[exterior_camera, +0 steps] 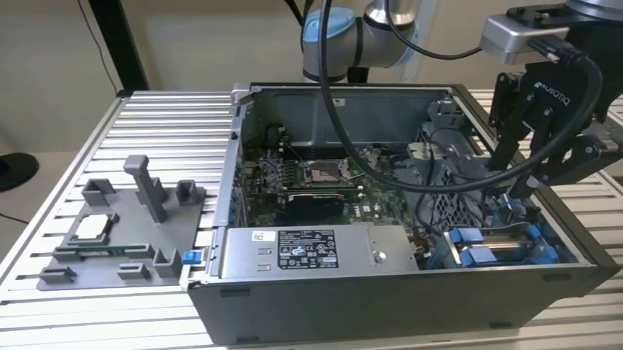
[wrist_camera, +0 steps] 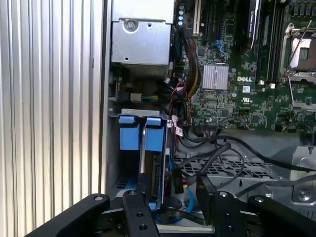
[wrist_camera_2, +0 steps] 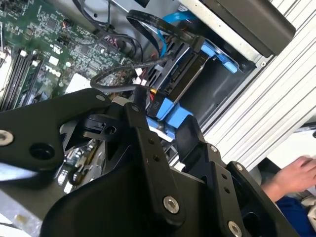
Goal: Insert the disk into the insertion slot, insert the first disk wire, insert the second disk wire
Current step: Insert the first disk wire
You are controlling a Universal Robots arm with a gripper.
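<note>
**Fingers spread over the drive bay**

The fingers (wrist_camera_2: 190,133) stand apart with nothing clamped between them. In the exterior view the gripper (exterior_camera: 514,191) hangs over the near corner of the case (exterior_camera: 389,306), on the exterior view's right. It sits just above the slot (exterior_camera: 506,244).

In both wrist views the disk (wrist_camera_2: 183,74) stands on edge inside the slot (wrist_camera_2: 212,94), with its blue carrier (wrist_camera_2: 217,52) around it. In the first wrist view, the gap between the fingers lies to one side of the carrier's blue tabs (wrist_camera: 140,136).

A black cable (wrist_camera_2: 113,74) loops past one fingertip; contact cannot be told. A blue cable (wrist_camera_2: 170,19) curves beyond the disk.

The motherboard (exterior_camera: 311,182) lies at the case's middle, and the power-supply box (exterior_camera: 311,251) sits along its near wall. A grey fixture (exterior_camera: 127,233) rests on the table (exterior_camera: 156,124), at the exterior view's left. A person's hand (wrist_camera_2: 296,173) shows beside the table in the second wrist view.
</note>
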